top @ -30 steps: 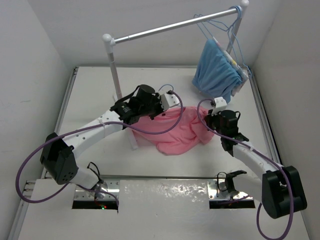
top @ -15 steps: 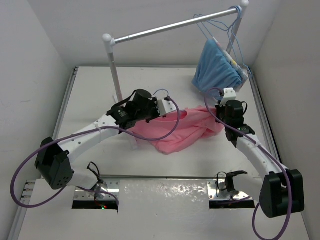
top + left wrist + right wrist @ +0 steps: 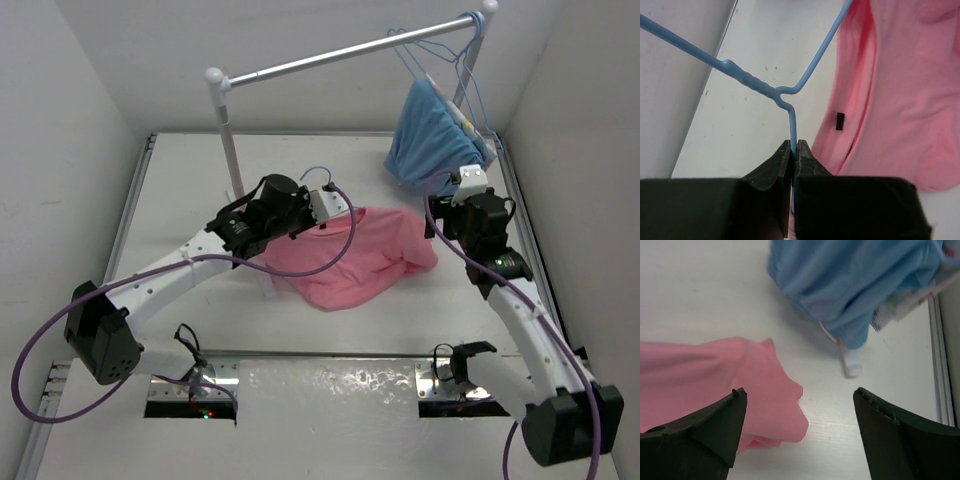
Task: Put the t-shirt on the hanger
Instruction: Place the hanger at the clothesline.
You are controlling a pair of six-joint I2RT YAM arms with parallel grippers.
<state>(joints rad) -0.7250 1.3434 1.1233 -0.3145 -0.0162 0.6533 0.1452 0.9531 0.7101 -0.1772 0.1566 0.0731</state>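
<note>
The thin light-blue wire hanger is pinched by one arm between the left gripper fingers, its twisted neck just beyond the tips. The soft salmon-pink cotton t-shirt hangs from the hanger just right of that gripper and left of the gaping right gripper.

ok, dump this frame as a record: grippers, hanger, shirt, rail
left gripper: shut on one arm of the hanger, just past its twisted neck
right gripper: open, empty, above the t-shirt edge nearest the light-blue garment
t-shirt: hanging on the hanger, whose arm goes into the collar
rail: light-blue garment hanging at its right end
</note>
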